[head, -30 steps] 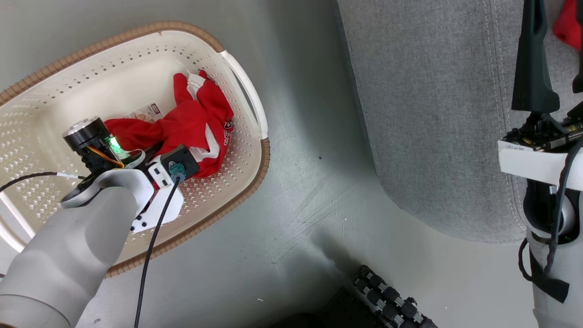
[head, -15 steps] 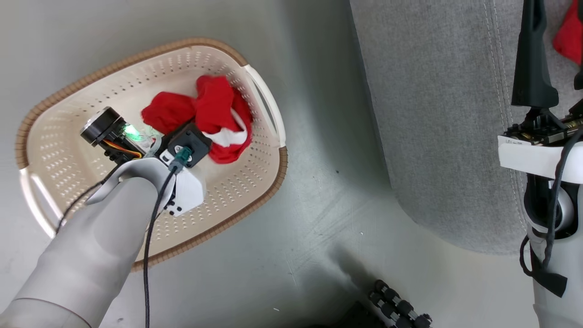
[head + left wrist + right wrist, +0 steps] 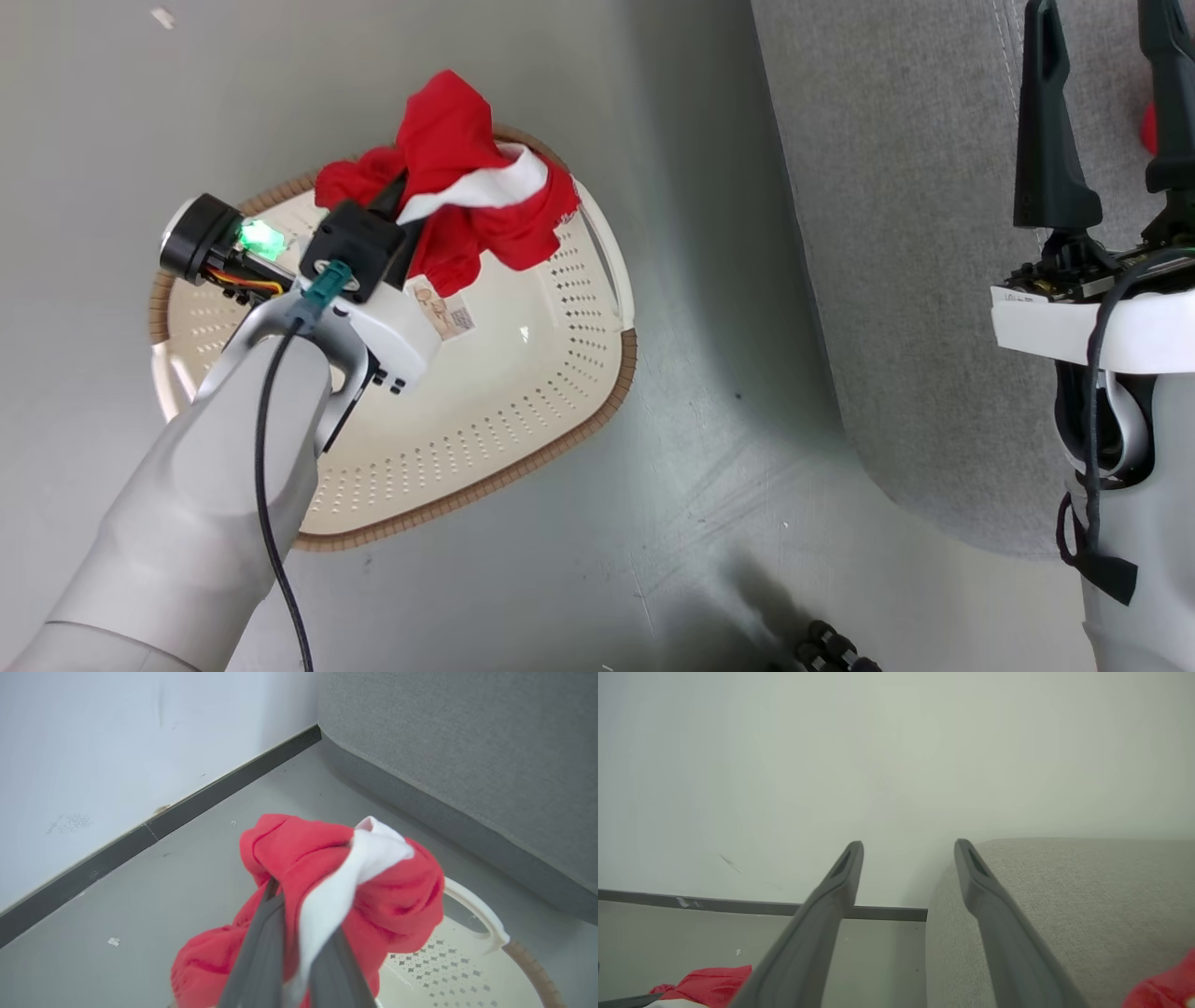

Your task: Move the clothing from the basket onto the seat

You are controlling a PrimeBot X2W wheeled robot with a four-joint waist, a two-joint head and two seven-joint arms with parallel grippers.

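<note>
Your left end effector (image 3: 403, 201) is clamped on the red garment (image 3: 457, 131), held above the basket (image 3: 523, 467); your right end effector (image 3: 909, 845) gapes empty by the seat (image 3: 915, 233).

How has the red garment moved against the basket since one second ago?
Yes. The garment lay on the basket floor; now the left gripper holds it lifted over the far rim, with the floor label uncovered.

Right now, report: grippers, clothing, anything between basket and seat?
Left gripper shut on red garment, held above basket. Right gripper open over seat, beside second garment there. Bare floor between basket and seat.
</note>
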